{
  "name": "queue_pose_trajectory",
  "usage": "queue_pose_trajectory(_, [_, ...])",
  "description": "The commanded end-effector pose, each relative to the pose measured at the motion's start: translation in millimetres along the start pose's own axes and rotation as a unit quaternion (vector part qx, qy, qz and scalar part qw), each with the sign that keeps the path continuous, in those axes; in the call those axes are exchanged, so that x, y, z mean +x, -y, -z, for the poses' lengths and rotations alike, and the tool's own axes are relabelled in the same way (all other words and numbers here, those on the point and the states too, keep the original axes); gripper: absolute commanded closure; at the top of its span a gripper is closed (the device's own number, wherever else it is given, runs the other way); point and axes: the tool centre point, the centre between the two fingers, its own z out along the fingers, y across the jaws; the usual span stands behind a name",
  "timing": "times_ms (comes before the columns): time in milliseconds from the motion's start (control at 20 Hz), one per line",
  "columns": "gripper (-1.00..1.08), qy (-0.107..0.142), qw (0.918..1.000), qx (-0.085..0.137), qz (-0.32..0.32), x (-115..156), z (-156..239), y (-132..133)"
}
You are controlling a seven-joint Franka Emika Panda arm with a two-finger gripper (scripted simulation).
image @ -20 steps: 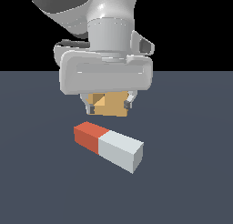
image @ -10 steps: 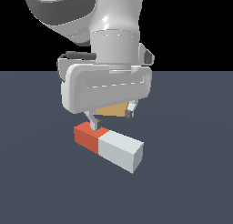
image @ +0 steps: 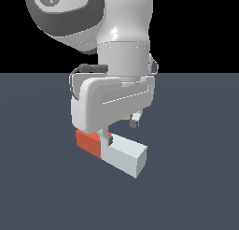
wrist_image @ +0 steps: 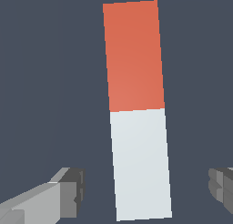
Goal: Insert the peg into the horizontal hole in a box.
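Note:
The peg [image: 112, 150] lies flat on the dark floor, its red-orange part [image: 88, 142] toward the exterior view's left and its pale grey-white part [image: 125, 157] toward the right. My gripper [image: 121, 132] hangs low over it, open, with one fingertip [image: 108, 139] near the colour seam and the other [image: 134, 124] beyond the peg. In the wrist view the peg [wrist_image: 136, 109] runs between the two fingers [wrist_image: 68, 191], which straddle its white part without touching it. The box is almost wholly hidden behind my hand; only a tan sliver [image: 127, 117] shows.
The dark grey floor [image: 196, 187] spreads all around the peg. My arm's bulky white hand [image: 112, 103] blocks the area behind the peg in the exterior view.
My hand has come down over the peg, fingers now a little above its top. It covers the box that showed earlier. The peg has not moved.

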Motion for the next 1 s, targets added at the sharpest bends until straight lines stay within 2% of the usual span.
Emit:
queue_pose_trajectory(0, [-0.92, 0.001, 0.9999, -0.001, 0.016, -3, -2, 0])
queue_pose_trajectory(550, [-0.92, 0.001, 0.9995, -0.001, 0.03, -5, -8, 0])
queue_pose_trajectory(950, [-0.92, 0.002, 0.9995, -0.001, 0.032, -5, -45, 0])
